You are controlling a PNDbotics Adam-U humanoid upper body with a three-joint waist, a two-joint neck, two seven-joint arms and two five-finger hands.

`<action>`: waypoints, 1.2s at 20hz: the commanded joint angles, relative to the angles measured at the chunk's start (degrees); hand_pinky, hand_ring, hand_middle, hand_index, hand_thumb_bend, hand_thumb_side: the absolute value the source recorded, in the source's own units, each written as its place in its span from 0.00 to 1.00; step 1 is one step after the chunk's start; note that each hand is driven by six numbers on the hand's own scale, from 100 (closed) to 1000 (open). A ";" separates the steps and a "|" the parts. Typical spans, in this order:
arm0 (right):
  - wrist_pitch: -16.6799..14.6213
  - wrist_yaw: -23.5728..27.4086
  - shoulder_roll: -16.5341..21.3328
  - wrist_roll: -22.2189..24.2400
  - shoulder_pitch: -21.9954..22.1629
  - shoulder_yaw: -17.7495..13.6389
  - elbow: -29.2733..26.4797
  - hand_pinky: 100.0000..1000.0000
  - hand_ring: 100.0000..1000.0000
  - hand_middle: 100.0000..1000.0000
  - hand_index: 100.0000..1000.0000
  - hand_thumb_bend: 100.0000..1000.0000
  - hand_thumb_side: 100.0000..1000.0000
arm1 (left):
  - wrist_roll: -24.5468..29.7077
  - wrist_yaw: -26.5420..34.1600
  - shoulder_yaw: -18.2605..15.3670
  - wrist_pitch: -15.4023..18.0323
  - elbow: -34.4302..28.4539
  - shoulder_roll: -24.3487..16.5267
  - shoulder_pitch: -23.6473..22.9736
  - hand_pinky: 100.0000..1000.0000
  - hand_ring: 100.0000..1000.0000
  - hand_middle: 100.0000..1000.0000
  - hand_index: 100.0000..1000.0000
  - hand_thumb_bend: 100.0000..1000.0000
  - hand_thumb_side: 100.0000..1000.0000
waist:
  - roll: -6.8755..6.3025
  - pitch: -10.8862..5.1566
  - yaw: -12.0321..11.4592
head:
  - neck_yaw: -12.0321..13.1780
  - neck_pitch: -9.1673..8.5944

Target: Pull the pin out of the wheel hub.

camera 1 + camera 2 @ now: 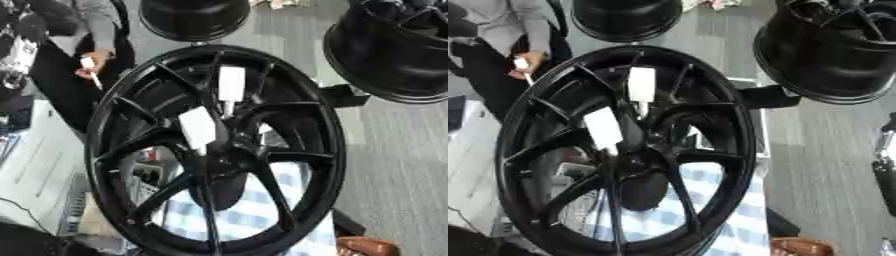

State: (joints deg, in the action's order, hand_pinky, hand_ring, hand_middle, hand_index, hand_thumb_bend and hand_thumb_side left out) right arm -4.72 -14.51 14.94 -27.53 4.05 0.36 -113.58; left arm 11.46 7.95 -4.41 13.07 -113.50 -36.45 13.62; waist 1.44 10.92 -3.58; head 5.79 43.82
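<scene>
One large black wheel hub (214, 150) fills the middle of both views. It stands tilted, with thin spokes that meet at a dark centre a little below the middle. Two white rectangular tags sit on it: the upper tag (231, 83) and the lower tag (198, 129), which is just above the centre. The pin itself I cannot make out among the spokes.

Through the lower gaps a blue and white checked cloth (254, 210) shows. Two other black wheels are near the hub's top rim, one behind (194, 17) and one at the upper right (833, 50). Grey floor (394, 165) lies open on the right side. Only a narrow black and silver strip of the right hand (885, 170) shows at the right edge, well apart from the hub; whether it is wide or closed I cannot tell.
</scene>
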 commanded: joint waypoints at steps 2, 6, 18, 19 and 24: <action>0.20 -0.43 1.59 -0.10 -0.19 -0.13 -1.02 0.74 0.57 0.43 0.62 0.00 0.56 | 2.12 -2.18 1.77 4.39 -1.10 -10.06 2.43 0.74 0.67 0.64 0.84 0.00 0.45 | -0.47 -0.78 0.10 | 0.04 0.30; 0.31 -0.41 1.76 -0.03 -0.20 0.00 -1.02 0.74 0.57 0.43 0.62 0.00 0.56 | 2.54 -3.89 3.75 6.25 -1.10 -16.04 4.35 0.75 0.68 0.64 0.83 0.00 0.41 | -0.77 -0.77 0.30 | 0.07 0.30; 0.38 -0.23 2.26 0.39 -0.18 0.47 -1.02 0.74 0.57 0.43 0.61 0.00 0.57 | 10.59 -8.31 11.09 10.55 -1.10 -26.58 12.35 0.77 0.70 0.66 0.83 0.00 0.30 | -1.26 -0.84 1.13 | 0.20 0.30; 0.39 -0.20 2.30 0.44 -0.20 0.53 -1.02 0.74 0.57 0.43 0.61 0.00 0.57 | 11.36 -8.52 11.71 10.78 -1.10 -27.22 12.93 0.77 0.71 0.66 0.83 0.00 0.30 | -1.32 -0.83 1.21 | 0.21 0.30; 0.44 -0.09 2.41 0.64 -0.23 0.71 -1.02 0.74 0.57 0.42 0.61 0.00 0.57 | 14.65 -9.10 14.41 11.35 -1.10 -29.10 15.61 0.77 0.71 0.66 0.83 0.00 0.31 | -1.55 -0.84 1.55 | 0.30 0.30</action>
State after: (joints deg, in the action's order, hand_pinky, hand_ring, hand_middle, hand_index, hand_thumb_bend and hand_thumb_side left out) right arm -4.27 -14.56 15.99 -27.00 4.07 1.10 -113.58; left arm 25.30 -0.85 9.97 24.30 -114.00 -62.99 28.40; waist 0.02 10.90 -2.02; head 5.90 43.82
